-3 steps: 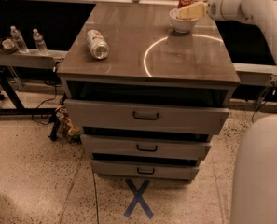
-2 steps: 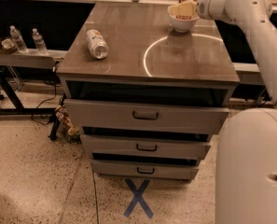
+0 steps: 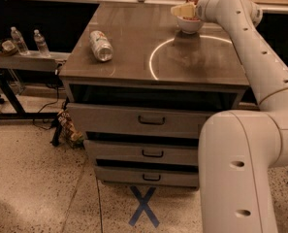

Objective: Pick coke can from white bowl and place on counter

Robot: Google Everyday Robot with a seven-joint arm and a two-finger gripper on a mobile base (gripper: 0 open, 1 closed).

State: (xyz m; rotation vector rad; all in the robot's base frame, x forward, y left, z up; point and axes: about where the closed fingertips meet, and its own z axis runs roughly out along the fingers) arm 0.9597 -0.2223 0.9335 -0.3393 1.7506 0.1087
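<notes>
The white bowl stands at the far right of the counter, just beyond the ring-shaped light reflection. My gripper is right over the bowl's rim, reaching in from the right. Of the coke can I see only small red patches in the bowl above and beneath the gripper; the rest is hidden by the wrist. The gripper is open and does not hold it.
A silver-white can lies on its side at the counter's left. My arm arcs over the counter's right edge, with its bulky base at lower right. Water bottles stand on a side shelf at the left. A blue X marks the floor.
The gripper has moved left from beside the bowl to directly over it. The arm has swung further into view on the right. The bowl and the silver can have not moved.
</notes>
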